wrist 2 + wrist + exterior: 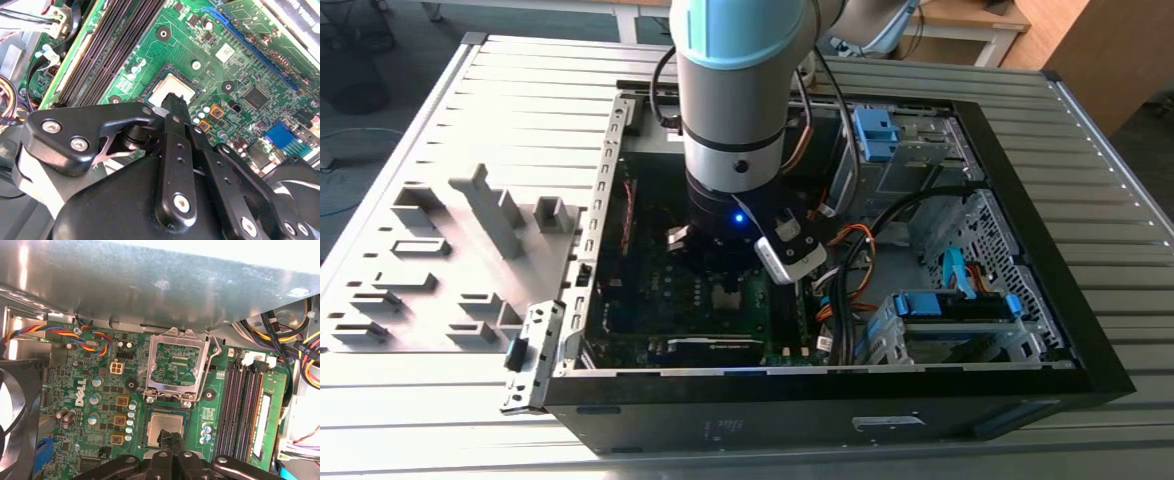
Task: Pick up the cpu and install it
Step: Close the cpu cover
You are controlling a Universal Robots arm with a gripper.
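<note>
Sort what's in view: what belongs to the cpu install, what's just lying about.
Job: cpu in its socket; open socket cover; gripper at the cpu.
Lying about: memory sticks; coloured cables; grey fixture plate.

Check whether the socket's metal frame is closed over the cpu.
No: the metal frame lies flipped open beside the uncovered cpu.

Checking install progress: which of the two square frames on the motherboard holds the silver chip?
The socket at the gripper: the cpu lies in it. The other, the swung-open lid frame, shows only green board.
</note>
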